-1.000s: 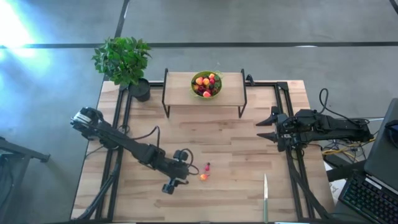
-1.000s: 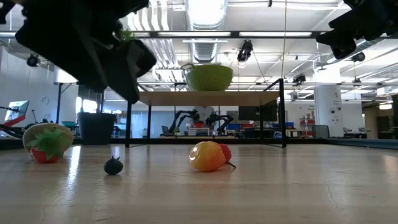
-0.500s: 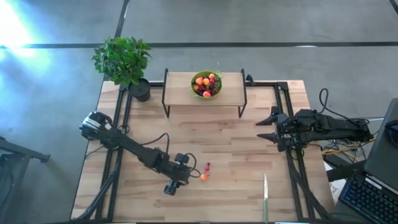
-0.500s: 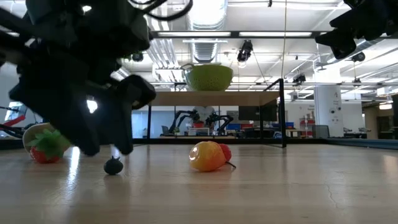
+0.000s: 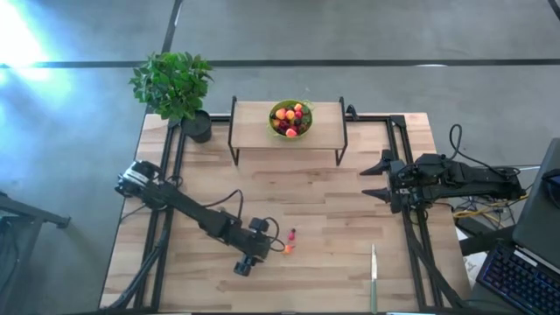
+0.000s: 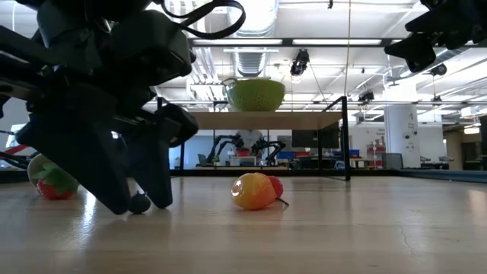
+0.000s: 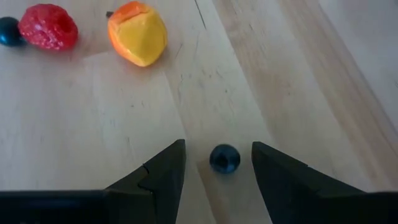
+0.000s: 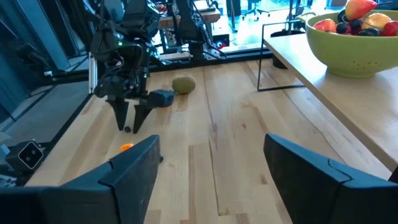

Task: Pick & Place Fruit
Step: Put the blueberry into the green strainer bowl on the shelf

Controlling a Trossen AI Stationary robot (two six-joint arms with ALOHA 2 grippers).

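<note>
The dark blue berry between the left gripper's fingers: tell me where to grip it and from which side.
Grip the dark blue berry across its round middle, coming straight down. It is a tiny ball resting free on the table, so any width serves. The left gripper already straddles it with fingers open on both sides; probably just close.

You have a potted plant [image 5: 173, 87] at the tabletop's far left corner, a lime-green bowl [image 5: 290, 129] on the small raised shelf [image 5: 254, 118] (centred along the far edge), and a knife [image 5: 374, 278] near the front edge, right of centre.
</note>
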